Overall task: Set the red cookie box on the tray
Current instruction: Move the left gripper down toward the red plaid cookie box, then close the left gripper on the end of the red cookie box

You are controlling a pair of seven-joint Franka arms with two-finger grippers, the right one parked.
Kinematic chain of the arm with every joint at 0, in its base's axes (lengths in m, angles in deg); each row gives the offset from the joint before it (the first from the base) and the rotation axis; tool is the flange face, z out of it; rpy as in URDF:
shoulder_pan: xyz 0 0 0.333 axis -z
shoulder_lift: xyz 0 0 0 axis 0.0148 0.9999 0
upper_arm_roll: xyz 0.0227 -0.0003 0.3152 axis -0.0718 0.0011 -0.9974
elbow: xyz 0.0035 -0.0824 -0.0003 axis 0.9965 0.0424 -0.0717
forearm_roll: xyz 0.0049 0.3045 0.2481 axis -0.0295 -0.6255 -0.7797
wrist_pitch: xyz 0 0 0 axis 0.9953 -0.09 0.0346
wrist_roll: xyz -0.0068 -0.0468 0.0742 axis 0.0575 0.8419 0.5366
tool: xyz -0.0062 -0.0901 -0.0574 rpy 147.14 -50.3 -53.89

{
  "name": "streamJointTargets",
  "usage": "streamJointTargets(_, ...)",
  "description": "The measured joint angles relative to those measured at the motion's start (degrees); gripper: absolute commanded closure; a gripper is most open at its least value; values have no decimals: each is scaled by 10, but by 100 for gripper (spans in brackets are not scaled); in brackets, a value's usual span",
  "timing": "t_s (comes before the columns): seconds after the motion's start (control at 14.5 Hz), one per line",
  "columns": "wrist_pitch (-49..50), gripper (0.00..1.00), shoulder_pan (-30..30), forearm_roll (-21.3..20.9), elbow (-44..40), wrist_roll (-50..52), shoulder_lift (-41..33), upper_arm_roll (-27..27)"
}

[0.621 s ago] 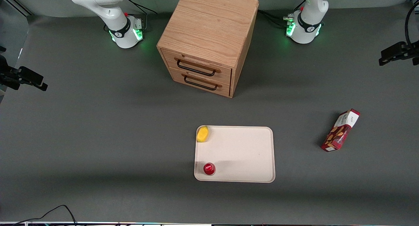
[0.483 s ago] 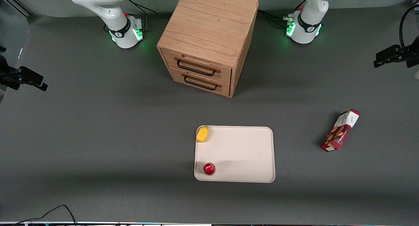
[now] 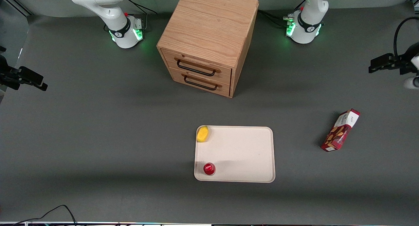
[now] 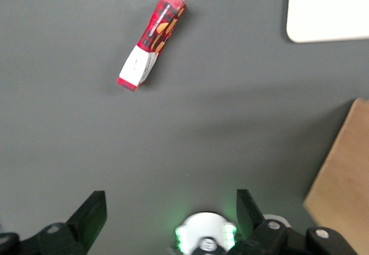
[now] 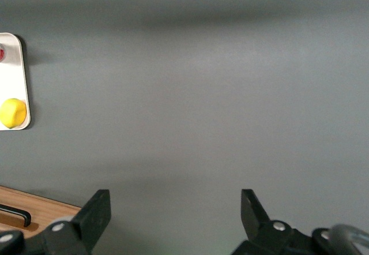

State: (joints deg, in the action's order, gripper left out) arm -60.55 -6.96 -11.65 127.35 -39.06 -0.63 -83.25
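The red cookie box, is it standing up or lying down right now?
Lying down. The red cookie box rests lengthwise on the table, off the tray; the open gripper hangs high above it.

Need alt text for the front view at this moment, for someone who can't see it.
A red cookie box lies on the gray table toward the working arm's end, apart from the cream tray, which holds a yellow fruit and a small red can. The gripper, open, hangs at the table's edge, farther from the camera than the box. A wooden two-drawer cabinet stands farther away than the tray.
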Motion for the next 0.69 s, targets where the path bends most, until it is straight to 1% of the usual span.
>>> streamJointTargets(0.07, -38, 0, 0, -4, 27, -57, 13, -13)
streamJointTargets(0.21, -148, 0, -4, -4, 97, -149, 45, -39)
streamJointTargets(0.34, -257, 0, -6, -4, 159, -188, 87, -49)
streamJointTargets(0.48, -341, 0, -5, -2, 185, -216, 135, -47)
streamJointTargets(0.55, -378, 3, -5, 2, 190, -228, 158, -46)
streamJointTargets(0.62, -415, 45, -5, 6, 194, -237, 180, -46)
streamJointTargets(0.69, -452, 99, -5, 8, 200, -242, 198, -46)
